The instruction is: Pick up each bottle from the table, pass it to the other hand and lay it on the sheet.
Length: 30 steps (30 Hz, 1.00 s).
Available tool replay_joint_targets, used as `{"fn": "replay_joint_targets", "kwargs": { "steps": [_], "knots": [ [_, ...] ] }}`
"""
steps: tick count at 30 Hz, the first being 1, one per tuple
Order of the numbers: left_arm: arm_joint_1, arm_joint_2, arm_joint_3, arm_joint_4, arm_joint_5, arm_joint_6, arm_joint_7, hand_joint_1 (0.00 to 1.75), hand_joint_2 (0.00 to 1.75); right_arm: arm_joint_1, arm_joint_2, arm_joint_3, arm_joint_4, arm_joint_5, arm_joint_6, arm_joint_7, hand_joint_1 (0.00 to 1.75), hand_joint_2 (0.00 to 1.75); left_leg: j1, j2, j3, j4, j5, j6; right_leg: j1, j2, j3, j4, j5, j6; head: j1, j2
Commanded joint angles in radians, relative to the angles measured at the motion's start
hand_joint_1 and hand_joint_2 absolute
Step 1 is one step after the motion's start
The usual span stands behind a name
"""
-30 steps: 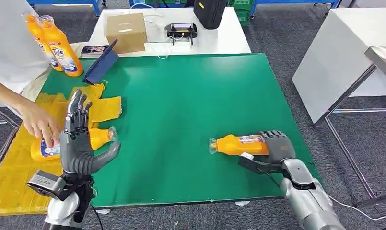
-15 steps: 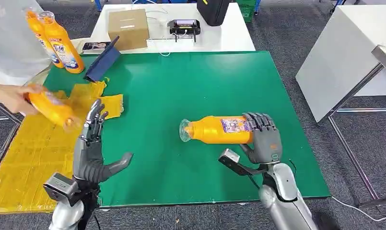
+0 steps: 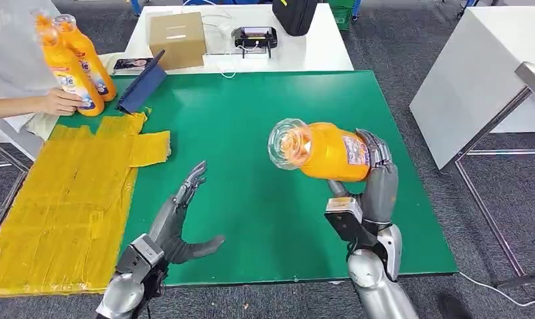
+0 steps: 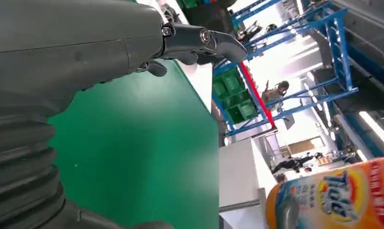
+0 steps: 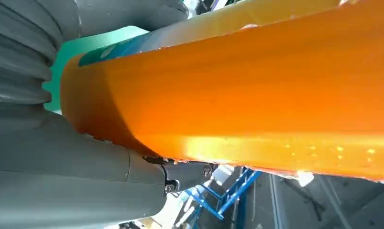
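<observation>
Head cam sits high, looks forward and down on the green table (image 3: 251,119). Left wrist cam is close behind the left hand (image 4: 61,57), facing across the table. Right wrist cam is v. near the orange bottle (image 5: 247,95). All three share this bottle.

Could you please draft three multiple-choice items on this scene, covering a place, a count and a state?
1. Where is the yellow sheet?
A. On the table's left part
B. On the white table
C. On the floor

2. How many orange bottles stand by the person's hand?
A. None
B. Three
C. Five

3. What is the left hand doing?
A. Gripping a bottle
B. Pressing the sheet
C. Holding nothing, fingers spread

Answers:
1 A: the sheet covers the green table on its left side.
2 B: three upright bottles stand there.
3 C: it is spread over the table, while the right hand holds the orange bottle.
</observation>
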Motion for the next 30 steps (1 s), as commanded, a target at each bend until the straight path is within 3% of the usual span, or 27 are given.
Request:
{"fn": "replay_joint_targets", "kwargs": {
  "steps": [1, 5, 10, 19, 23, 30],
  "knots": [
    [-0.063, 0.022, -0.047, 0.100, 0.029, -0.025, 0.021, 0.00, 1.75, -0.065, 0.034, 0.090, 0.071, -0.105, 0.141, -0.017, 1.75, 1.75, 0.001, 0.000, 0.004, 0.000, -0.002, -0.001, 0.000, 0.005, 0.004, 0.000, -0.002, -0.002, 0.000, 0.000],
    [-0.109, 0.014, -0.078, 0.114, 0.072, -0.041, 0.021, 0.00, 1.75, -0.144, 0.115, 0.266, 0.312, -0.159, 0.263, -0.026, 1.75, 1.75, 0.001, 0.003, 0.004, 0.000, -0.002, -0.002, 0.001, 0.007, 0.003, -0.001, 0.000, -0.002, 0.000, 0.000],
    [-0.125, 0.023, -0.085, 0.087, 0.130, -0.017, 0.020, 0.00, 1.75, -0.175, 0.162, 0.477, 0.524, -0.186, 0.286, -0.063, 1.75, 1.75, 0.004, 0.002, 0.006, -0.001, -0.002, -0.003, 0.003, 0.008, 0.005, -0.002, -0.001, -0.003, 0.000, 0.000],
    [-0.127, 0.028, -0.087, 0.087, 0.135, -0.015, 0.021, 0.00, 1.75, -0.180, 0.141, 0.496, 0.507, -0.210, 0.280, -0.064, 1.75, 1.75, 0.003, -0.001, 0.002, -0.001, -0.001, -0.002, 0.002, 0.003, 0.003, -0.001, -0.002, -0.003, 0.000, 0.000],
    [-0.136, 0.024, -0.074, 0.102, 0.152, 0.003, 0.014, 0.00, 1.75, -0.211, 0.159, 0.624, 0.590, -0.192, 0.336, -0.059, 1.75, 1.75, 0.002, -0.001, 0.003, -0.001, -0.001, -0.002, 0.001, 0.003, 0.004, -0.001, -0.002, -0.003, 0.000, 0.000],
    [-0.149, 0.000, -0.041, 0.146, 0.168, 0.063, 0.008, 0.00, 1.75, -0.229, 0.186, 0.711, 0.659, -0.182, 0.308, -0.064, 1.75, 1.75, 0.002, -0.002, 0.002, -0.001, -0.001, -0.002, 0.002, 0.001, 0.002, -0.001, -0.002, -0.003, 0.000, 0.000]
  ]
}}
